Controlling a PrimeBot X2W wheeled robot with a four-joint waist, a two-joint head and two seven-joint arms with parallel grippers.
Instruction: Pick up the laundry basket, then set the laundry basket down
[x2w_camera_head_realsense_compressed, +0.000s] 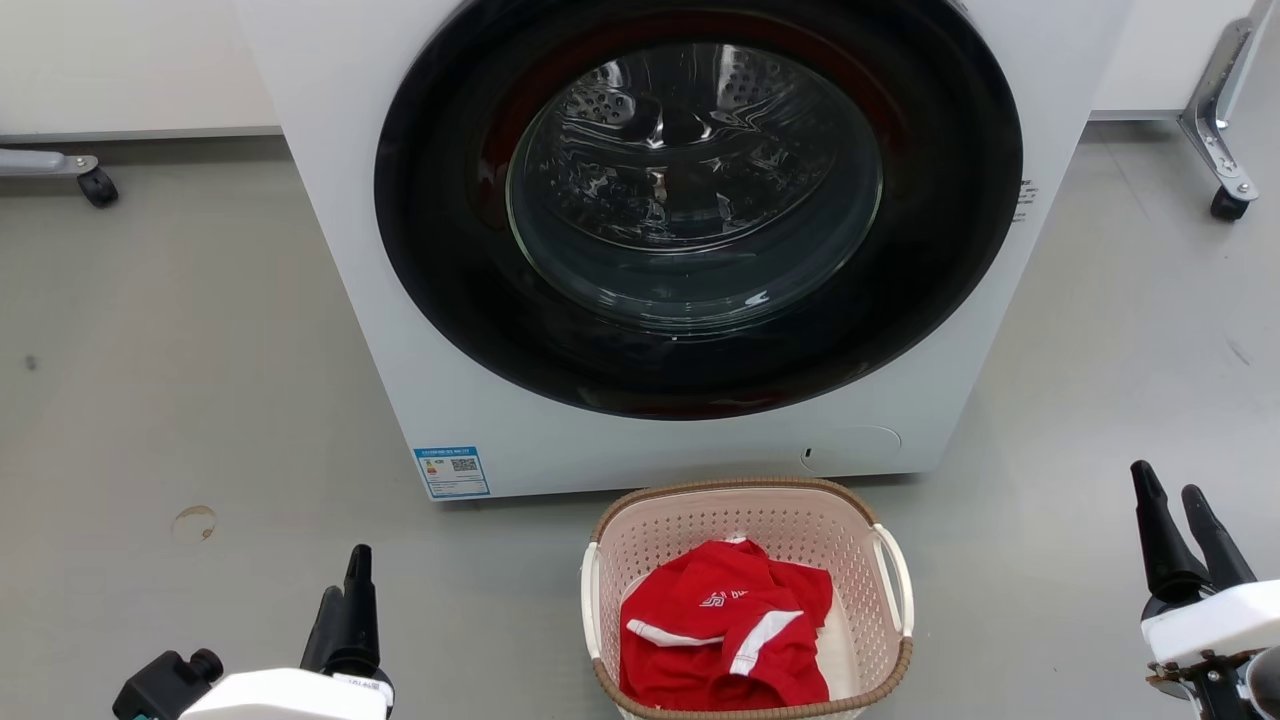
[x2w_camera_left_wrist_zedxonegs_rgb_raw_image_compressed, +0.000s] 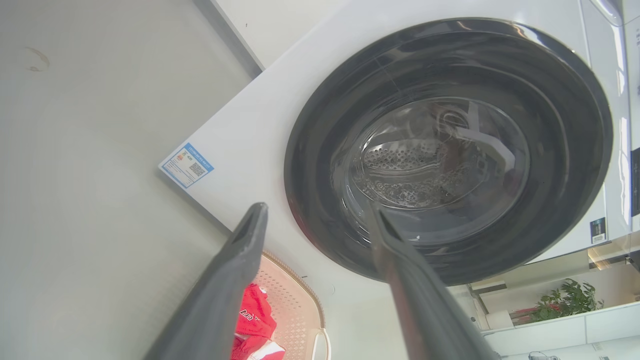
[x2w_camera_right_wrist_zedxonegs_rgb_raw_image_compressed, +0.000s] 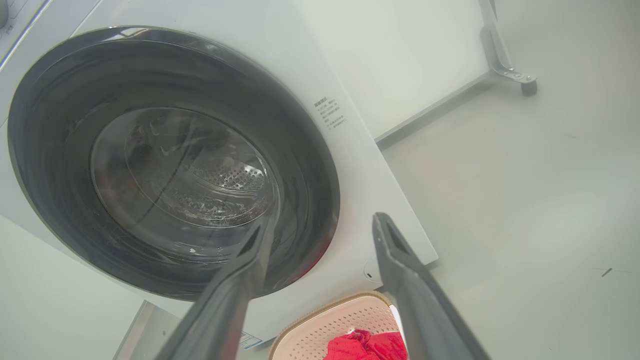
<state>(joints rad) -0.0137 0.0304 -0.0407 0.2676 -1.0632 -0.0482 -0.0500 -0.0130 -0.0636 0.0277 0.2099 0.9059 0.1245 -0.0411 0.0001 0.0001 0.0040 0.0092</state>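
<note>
The laundry basket (x2w_camera_head_realsense_compressed: 840, 545) stands on the grey floor just in front of the washer, pale pink-beige with perforated walls, a brown woven-look rim and white side handles. A red garment (x2w_camera_head_realsense_compressed: 725, 620) with white stripes lies inside it. Parts of the laundry basket (x2w_camera_left_wrist_zedxonegs_rgb_raw_image_compressed: 292, 305) (x2w_camera_right_wrist_zedxonegs_rgb_raw_image_compressed: 325, 325) show low in both wrist views. My left gripper (x2w_camera_head_realsense_compressed: 345, 585) hangs at the lower left, well left of the basket, open and empty (x2w_camera_left_wrist_zedxonegs_rgb_raw_image_compressed: 320, 215). My right gripper (x2w_camera_head_realsense_compressed: 1170, 495) stands at the lower right, far right of the basket, open and empty (x2w_camera_right_wrist_zedxonegs_rgb_raw_image_compressed: 320, 222).
A white front-loading washer (x2w_camera_head_realsense_compressed: 400, 330) with a large dark round door (x2w_camera_head_realsense_compressed: 690, 200) rises right behind the basket. Castered metal legs stand at the far left (x2w_camera_head_realsense_compressed: 95, 185) and far right (x2w_camera_head_realsense_compressed: 1225, 190). Bare floor (x2w_camera_head_realsense_compressed: 180, 400) lies on both sides of the basket.
</note>
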